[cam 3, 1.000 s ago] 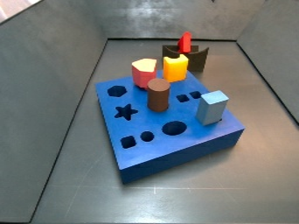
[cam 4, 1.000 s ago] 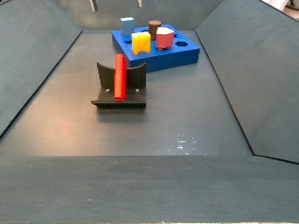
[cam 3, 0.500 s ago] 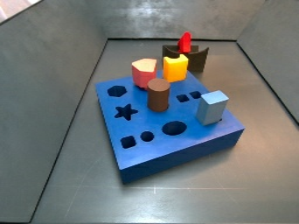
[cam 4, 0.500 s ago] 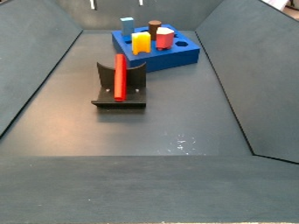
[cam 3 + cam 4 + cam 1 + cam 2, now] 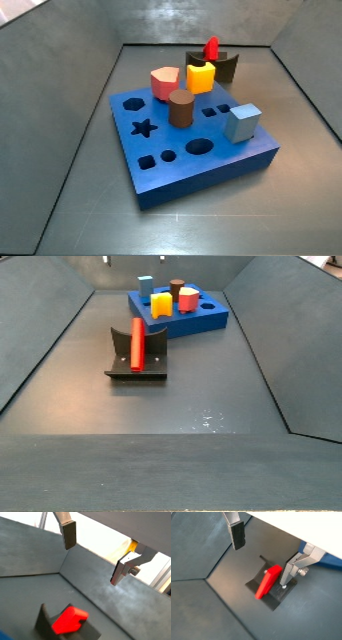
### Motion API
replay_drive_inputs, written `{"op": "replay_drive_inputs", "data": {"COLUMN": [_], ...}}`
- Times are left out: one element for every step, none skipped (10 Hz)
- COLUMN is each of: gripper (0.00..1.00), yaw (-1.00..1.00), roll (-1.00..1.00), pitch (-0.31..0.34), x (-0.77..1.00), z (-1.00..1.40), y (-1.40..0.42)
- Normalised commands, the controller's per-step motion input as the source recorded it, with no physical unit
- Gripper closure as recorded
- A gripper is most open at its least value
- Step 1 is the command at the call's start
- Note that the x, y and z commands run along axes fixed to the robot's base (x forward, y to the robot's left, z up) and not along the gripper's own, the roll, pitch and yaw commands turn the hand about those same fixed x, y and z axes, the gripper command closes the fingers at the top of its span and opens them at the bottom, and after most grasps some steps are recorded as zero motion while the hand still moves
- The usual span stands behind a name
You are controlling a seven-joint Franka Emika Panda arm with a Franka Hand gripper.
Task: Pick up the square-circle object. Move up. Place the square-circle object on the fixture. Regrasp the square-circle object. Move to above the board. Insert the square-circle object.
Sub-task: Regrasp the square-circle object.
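Note:
The red square-circle object (image 5: 136,342) stands upright against the dark fixture (image 5: 134,368) on the grey floor; it also shows as a red tip (image 5: 211,47) behind the board. The blue board (image 5: 201,170) with shaped holes lies beyond the fixture. In both wrist views my gripper (image 5: 261,566) hangs open above the floor, well clear of the red object (image 5: 270,582), with nothing between its fingers. In a wrist view the red object (image 5: 69,619) and fixture (image 5: 45,619) lie below my open gripper (image 5: 92,564). The gripper does not show clearly in the side views.
On the board stand a salmon-pink hexagonal peg (image 5: 163,80), an orange-yellow peg (image 5: 201,76), a brown cylinder (image 5: 181,108) and a grey-blue block (image 5: 242,122). Sloping grey walls (image 5: 54,346) enclose the floor on all sides.

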Motion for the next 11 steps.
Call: {"op": "replay_drive_inputs", "data": {"gripper": [0.0,0.0,0.0,0.0,0.0,0.0,0.0,0.0,0.0,0.0,0.0], "yaw": [0.12,0.16,0.18,0.2,0.2,0.21,0.2,0.28,0.25,0.22,0.17], "roll": [1.0,0.93,0.69,0.51,0.35,0.24,0.19,0.24,0.23,0.21,0.18], "pitch": [0.161,0.177,0.159,0.137,0.115,0.082,0.048,0.016,-0.015,-0.039,-0.071], "x": [0.1,0.11,0.11,0.11,0.11,0.1,0.09,0.04,0.04,0.05,0.06], "z": [-0.02,-0.02,-0.02,-0.02,-0.02,-0.01,-0.01,-1.0,-1.0,-1.0,-1.0], "y": [-0.04,-0.05,-0.05,-0.05,-0.04,-0.03,-0.04,0.07,0.07,0.06,0.05]}}
